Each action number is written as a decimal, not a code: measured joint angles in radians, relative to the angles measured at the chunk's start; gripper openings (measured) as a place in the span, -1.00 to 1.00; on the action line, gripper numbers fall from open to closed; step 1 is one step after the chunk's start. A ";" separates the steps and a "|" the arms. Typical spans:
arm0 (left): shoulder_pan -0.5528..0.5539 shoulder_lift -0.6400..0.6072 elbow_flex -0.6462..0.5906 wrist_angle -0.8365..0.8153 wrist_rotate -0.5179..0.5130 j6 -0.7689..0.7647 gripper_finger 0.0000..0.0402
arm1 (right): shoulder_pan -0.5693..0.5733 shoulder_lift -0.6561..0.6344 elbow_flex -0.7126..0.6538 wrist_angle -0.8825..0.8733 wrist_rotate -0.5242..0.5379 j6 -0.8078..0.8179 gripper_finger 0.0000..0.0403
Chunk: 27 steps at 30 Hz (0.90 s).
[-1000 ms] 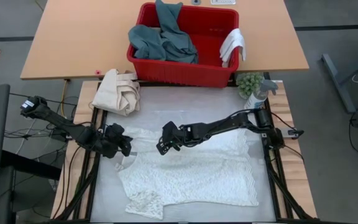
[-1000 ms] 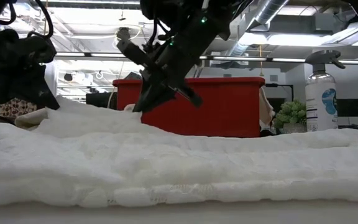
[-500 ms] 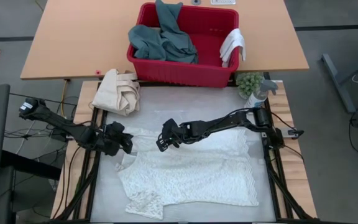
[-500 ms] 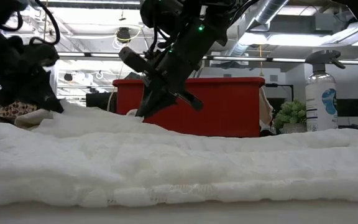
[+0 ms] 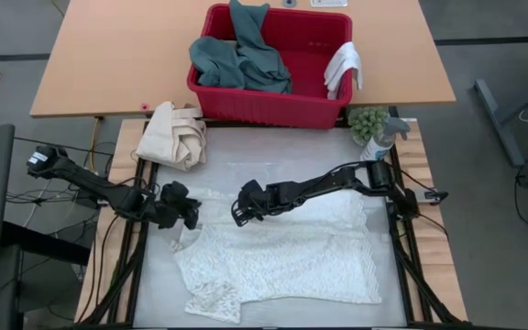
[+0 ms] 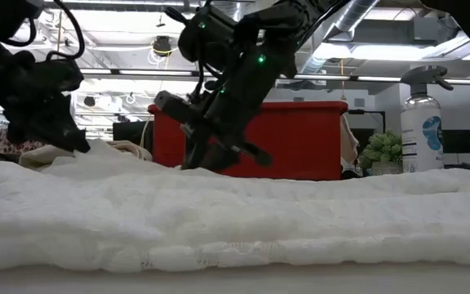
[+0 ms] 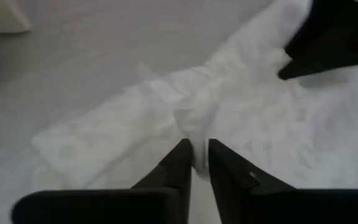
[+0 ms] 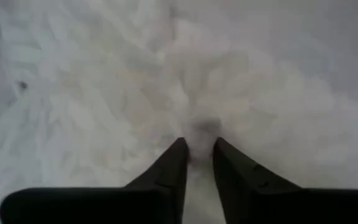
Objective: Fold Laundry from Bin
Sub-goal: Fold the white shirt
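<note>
A white textured cloth (image 5: 282, 252) lies spread over the work table, one narrow part sticking out at the near left. My left gripper (image 5: 191, 216) is at its left edge, low over the table. My right gripper (image 5: 236, 214) is at the cloth's far middle, slanting down onto it. Each gripper has cloth between its nearly closed fingertips. The red bin (image 5: 264, 112) stands on the far table, with a teal-green garment (image 5: 241, 60) and a small white cloth (image 5: 344, 69) hanging over its rim. My left gripper (image 7: 199, 155) has a bunched ridge of the cloth's left edge (image 7: 194, 121) between its two fingertips, coming slanting down from the table's left. The cloth rests on the table and lies slack. My right gripper (image 8: 197, 155) has a small raised fold of the cloth (image 8: 202, 127) between its fingertips, slanting down from the right. The fold sits low on the rest of the cloth.
A cream canvas bundle (image 5: 174, 133) lies at the work table's far left corner. A spray bottle (image 5: 380, 137) and a small green plant (image 5: 367, 121) stand at the far right corner. Black frame rails run along both sides of the table.
My right gripper has sunk toward the table, and the peak of cloth it held up has come down almost flat onto the rest. My left gripper has stayed low at the cloth's left edge.
</note>
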 joint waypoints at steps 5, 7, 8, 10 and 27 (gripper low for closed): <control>0.000 0.000 -0.001 0.001 -0.009 0.008 -0.49 | -0.003 -0.003 0.001 0.005 0.016 -0.006 -0.33; 0.000 -0.001 -0.002 -0.021 -0.022 -0.038 -0.40 | -0.006 -0.006 0.001 0.005 0.019 -0.008 -0.30; 0.002 -0.001 -0.002 -0.036 -0.025 -0.059 -0.36 | -0.009 -0.008 0.001 0.005 0.021 -0.009 -0.30; 0.003 -0.001 0.003 -0.069 -0.024 -0.083 -0.31 | -0.014 -0.008 0.001 -0.002 0.008 -0.024 -0.30; -0.003 -0.028 0.041 -0.119 -0.019 -0.113 -0.27 | -0.061 -0.110 0.002 -0.101 0.025 -0.108 -0.33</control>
